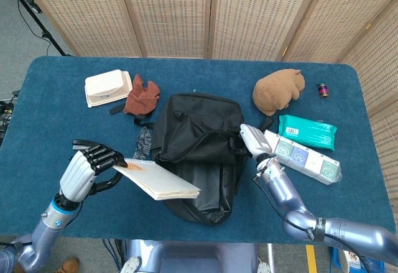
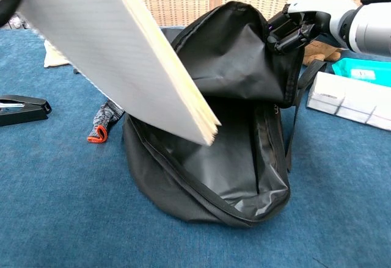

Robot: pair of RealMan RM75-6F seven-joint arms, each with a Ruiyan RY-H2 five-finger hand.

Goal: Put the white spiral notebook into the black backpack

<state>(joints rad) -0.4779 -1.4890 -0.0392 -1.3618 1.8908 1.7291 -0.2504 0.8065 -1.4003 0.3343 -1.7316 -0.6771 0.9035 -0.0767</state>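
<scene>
In front of me stands a table covered in blue cloth (image 1: 56,111), backed by a folding screen of woven tan panels (image 1: 168,12), with grey floor (image 1: 15,30) visible at the far left.

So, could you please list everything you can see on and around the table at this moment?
spiral notebook: 1, white, held over the backpack's open mouth
backpack: 1, black, table centre, unzipped
takeaway box: 1, cream, far left
cloth: 1, rust brown, beside the box
glove: 1, grey with orange cuff, left of the backpack
stapler: 1, black, near left, chest view
plush toy: 1, tan, far right
wipes pack: 1, teal, right
boxed set: 1, white, in front of the wipes
small cylinder: 1, dark, far right edge
table: 1, blue cover
folding screens: woven tan, behind
left hand: holds the notebook
right hand: grips the backpack's upper edge
</scene>
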